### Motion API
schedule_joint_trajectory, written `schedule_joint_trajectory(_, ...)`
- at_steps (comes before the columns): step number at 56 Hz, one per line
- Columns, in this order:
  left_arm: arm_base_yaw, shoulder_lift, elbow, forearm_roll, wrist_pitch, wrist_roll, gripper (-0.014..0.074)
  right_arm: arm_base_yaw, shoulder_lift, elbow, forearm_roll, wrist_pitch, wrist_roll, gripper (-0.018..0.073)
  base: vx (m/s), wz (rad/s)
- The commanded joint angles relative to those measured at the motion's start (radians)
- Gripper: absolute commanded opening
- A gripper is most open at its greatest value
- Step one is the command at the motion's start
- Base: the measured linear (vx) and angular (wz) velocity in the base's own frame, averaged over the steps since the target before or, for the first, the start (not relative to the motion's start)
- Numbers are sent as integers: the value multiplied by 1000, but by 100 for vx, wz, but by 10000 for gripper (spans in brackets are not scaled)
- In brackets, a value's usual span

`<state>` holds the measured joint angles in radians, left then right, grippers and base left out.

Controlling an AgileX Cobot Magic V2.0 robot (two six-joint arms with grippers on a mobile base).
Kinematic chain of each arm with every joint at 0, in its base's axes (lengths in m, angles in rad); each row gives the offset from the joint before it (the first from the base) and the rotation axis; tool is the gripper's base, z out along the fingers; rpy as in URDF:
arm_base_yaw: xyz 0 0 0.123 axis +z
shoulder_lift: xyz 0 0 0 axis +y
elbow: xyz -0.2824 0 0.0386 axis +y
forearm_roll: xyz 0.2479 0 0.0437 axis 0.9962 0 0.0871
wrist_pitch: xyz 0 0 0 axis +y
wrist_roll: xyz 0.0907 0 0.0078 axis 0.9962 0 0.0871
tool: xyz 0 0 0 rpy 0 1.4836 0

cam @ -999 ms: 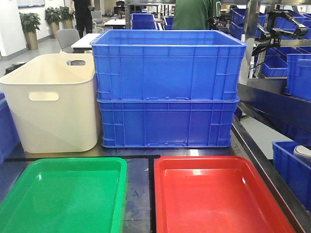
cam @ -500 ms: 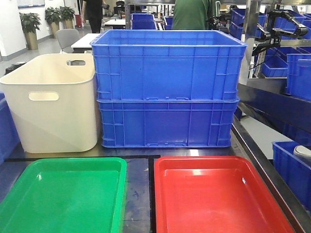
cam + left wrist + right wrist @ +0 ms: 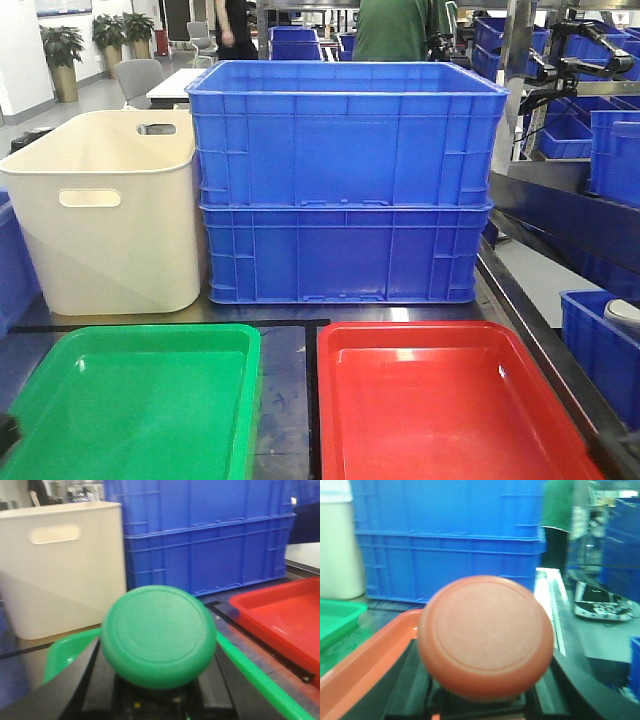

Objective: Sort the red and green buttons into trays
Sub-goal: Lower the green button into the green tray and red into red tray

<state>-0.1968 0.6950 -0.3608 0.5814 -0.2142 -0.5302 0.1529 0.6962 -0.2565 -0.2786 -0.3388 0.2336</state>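
In the left wrist view, the green button [image 3: 159, 635] fills the lower middle of the frame, very close to the lens. Its dark collar sits between the dark fingers of the left gripper [image 3: 159, 700], so I judge this gripper is closed on the green button. Just behind it, the far rim of the green tray [image 3: 67, 652] shows at the lower left.

In the right wrist view, the red button [image 3: 486, 636] stands in the same way at the lower middle, and the right gripper [image 3: 480, 700] appears to be clamped around its collar. The rim of the red tray [image 3: 367, 662] runs along the lower left, beside the button.

In the front view, both trays lie at the bottom of the frame, the green tray [image 3: 135, 405] on the left and the red tray [image 3: 450, 410] on the right, side by side but not touching. Nothing is inside them.

So the task seems about half done: each button is picked and carried near its matching tray, but none is placed yet.

Behind the trays stand a cream tub [image 3: 105, 215] on the left and blue crates [image 3: 345, 180], one on another, in the middle.

I count two buttons, two trays, one tub, and two stacked crates.
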Motion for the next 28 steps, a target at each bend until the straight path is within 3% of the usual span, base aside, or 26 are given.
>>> schedule_joint_trajectory(1,-3,147,-93,-11,-129,1,0,-5,156,-85,-76,-189,3,-8,0,0)
schedule_joint_trajectory(9,-3,397,-221,-11,-155,2,0,-5,409,-215,-140,-315,62,-8,0,0)
schedule_joint_trajectory(18,-3,625,-316,-11,-287,2,3,-4,688,-346,-228,-504,121,-8,0,0)
schedule_joint_trajectory(28,-4,763,-336,-11,-394,2,15,-4,865,-426,-312,-558,155,-3,0,0)
